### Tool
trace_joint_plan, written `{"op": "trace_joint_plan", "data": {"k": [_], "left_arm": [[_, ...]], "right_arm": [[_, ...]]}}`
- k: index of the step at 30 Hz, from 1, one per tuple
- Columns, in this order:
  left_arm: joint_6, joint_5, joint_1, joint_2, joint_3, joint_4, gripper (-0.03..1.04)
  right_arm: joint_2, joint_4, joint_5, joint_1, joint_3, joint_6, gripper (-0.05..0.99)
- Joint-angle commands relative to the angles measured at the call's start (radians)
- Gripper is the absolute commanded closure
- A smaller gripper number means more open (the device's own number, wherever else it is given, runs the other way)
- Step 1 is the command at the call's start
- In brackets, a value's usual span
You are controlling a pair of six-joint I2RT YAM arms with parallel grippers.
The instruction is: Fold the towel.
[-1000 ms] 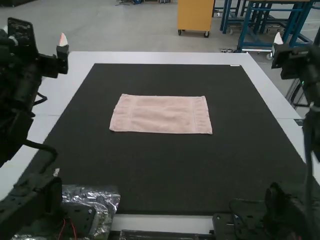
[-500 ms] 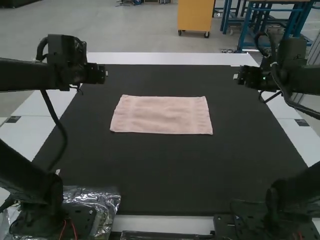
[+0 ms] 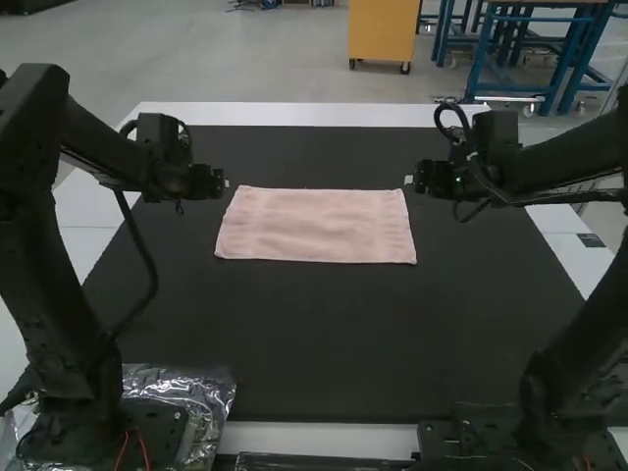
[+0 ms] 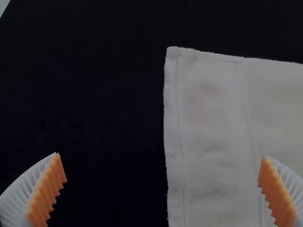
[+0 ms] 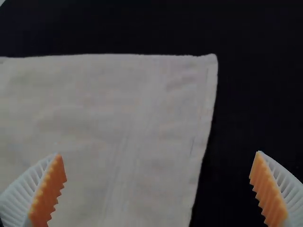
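The pink towel (image 3: 316,226) lies spread flat on the black mat, wider than it is deep. My left gripper (image 3: 218,183) is just beyond its far left corner, and my right gripper (image 3: 413,181) is by the far right corner. In the left wrist view, the left gripper (image 4: 162,177) stands wide open above the edge of the towel (image 4: 213,142). The right gripper (image 5: 158,175), in the right wrist view, is also wide open over the side edge of the towel (image 5: 109,127). Neither one holds cloth.
The black mat (image 3: 314,334) covers most of the white table (image 3: 314,114). Crumpled clear plastic (image 3: 186,392) lies near the left arm's base. Cables hang from both arms.
Both arms have swung inward from the table's sides, bringing their grippers close to the towel's far corners. The towel has not moved.
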Motion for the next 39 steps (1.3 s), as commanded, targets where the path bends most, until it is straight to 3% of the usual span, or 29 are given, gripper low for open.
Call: {"op": "trace_joint_plan", "data": {"k": [1, 13, 28, 39], "left_arm": [[0.001, 0.022, 0.002, 0.048, 0.05, 0.028, 0.05], [0.02, 0.021, -0.001, 0.232, 0.15, 0.082, 0.06], [0.052, 0.021, -0.001, 0.424, 0.337, 0.061, 0.05], [0.078, 0.021, -0.006, 0.502, 0.409, 0.022, 0.06]], "right_arm": [[0.072, 0.031, 0.041, 0.035, 0.027, -0.01, 0.04], [0.307, 0.122, 0.04, 0.035, 0.127, -0.019, 0.04], [0.543, 0.137, 0.032, 0.007, 0.34, -0.037, 0.04], [0.61, 0.128, 0.035, 0.0, 0.402, -0.059, 0.04]]}}
